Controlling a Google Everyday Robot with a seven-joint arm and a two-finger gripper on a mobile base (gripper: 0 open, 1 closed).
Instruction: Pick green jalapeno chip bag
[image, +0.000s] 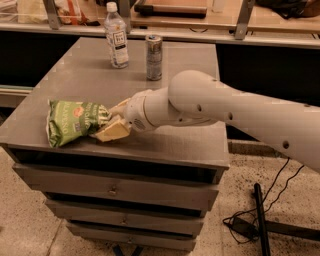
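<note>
Bag (70, 122) sits at the front-left corner of the table (190, 142), close to the left and front edges. Its long axis runs roughly left-right, so the right short end points straight at the gripper (111, 121).

Gripper is low over the tabletop, just right of the bag, at the end of the arm (240, 115) coming in from the right. One finger (114, 132) lies at the front side of the bag's right end, the other at the back side. The crinkled end is pinched between them, so call it closed on the bag's right end. The bag extends left, away from the wrist, and its far left end looks to be resting on or just above the table; can't tell which.

You have an end grip on a long puffy bag, so expect the free left end to droop and swing when you lift. Go straight up, not sideways, since the table edge is right there.

Bottle (116, 36) and can (154, 57) stand at the back, well apart from the bag and out of your way.
</note>
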